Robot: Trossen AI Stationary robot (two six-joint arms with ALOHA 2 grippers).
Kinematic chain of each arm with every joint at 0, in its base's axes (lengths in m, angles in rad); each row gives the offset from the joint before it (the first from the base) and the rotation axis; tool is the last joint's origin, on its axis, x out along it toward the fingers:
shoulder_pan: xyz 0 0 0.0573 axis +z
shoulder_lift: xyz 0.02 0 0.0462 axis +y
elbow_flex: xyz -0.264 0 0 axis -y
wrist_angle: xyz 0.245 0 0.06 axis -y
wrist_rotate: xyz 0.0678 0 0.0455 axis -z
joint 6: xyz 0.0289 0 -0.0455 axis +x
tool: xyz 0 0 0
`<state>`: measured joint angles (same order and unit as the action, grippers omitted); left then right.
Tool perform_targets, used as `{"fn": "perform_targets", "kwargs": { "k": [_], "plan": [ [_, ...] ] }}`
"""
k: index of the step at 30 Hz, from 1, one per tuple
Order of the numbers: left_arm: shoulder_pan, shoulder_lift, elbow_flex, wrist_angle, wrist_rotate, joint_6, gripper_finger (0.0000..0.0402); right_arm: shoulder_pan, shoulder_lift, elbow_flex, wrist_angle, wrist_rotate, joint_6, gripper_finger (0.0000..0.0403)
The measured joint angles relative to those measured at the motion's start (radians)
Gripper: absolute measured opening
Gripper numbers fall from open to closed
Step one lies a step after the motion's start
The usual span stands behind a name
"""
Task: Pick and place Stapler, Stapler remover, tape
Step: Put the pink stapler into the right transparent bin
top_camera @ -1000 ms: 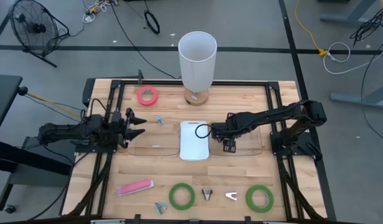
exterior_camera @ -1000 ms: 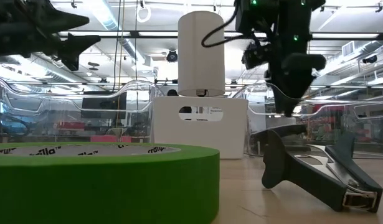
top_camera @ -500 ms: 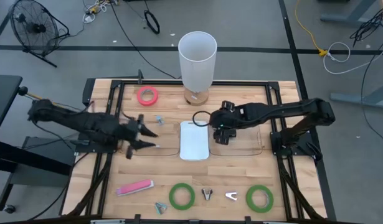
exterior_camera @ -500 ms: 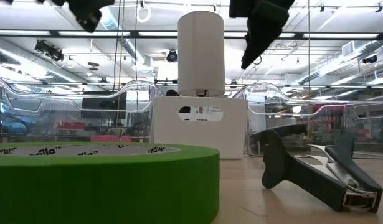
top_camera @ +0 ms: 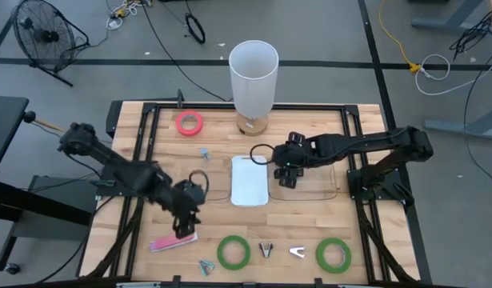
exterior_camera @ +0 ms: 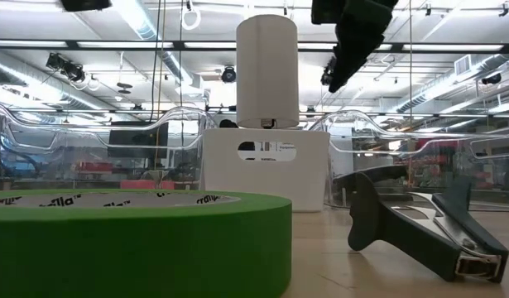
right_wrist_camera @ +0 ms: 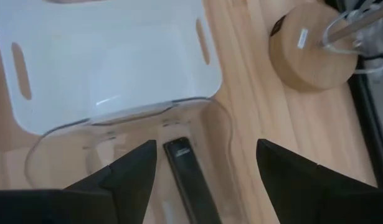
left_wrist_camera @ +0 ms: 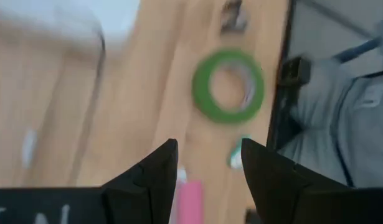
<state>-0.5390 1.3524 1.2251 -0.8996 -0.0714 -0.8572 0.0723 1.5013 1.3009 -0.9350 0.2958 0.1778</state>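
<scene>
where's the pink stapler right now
In the high view the pink stapler lies near the table's front left, just below the left claw and left of a green tape roll.

dark jointed arms; black looping cables

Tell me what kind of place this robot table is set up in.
Probably a large lab or industrial workshop: exposed ducts and strip lights overhead in the low view, a bare grey floor with loose cables, and a floor fan beside the wooden table.
</scene>
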Motion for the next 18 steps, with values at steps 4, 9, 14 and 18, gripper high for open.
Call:
{"fn": "perform_targets", "kwargs": {
  "k": [4, 9, 14, 18],
  "plan": [
    [-0.094, 0.085, -0.002, -0.176, -0.012, -0.234, 0.0181, 0.024, 0.000, -0.014, -0.003, 0.000, 0.030, 0.0274],
    [-0.201, 0.156, -0.002, -0.117, -0.030, -0.331, 0.0181, 0.066, 0.000, -0.014, -0.002, 0.000, 0.076, 0.0275],
    [-0.267, 0.207, -0.002, -0.086, -0.047, -0.382, 0.0181, 0.109, 0.000, -0.014, 0.007, 0.000, 0.121, 0.0274],
    [-0.299, 0.241, -0.002, -0.094, -0.026, -0.421, 0.0181, 0.139, 0.000, -0.014, 0.019, 0.001, 0.128, 0.0275]
  ]
}}
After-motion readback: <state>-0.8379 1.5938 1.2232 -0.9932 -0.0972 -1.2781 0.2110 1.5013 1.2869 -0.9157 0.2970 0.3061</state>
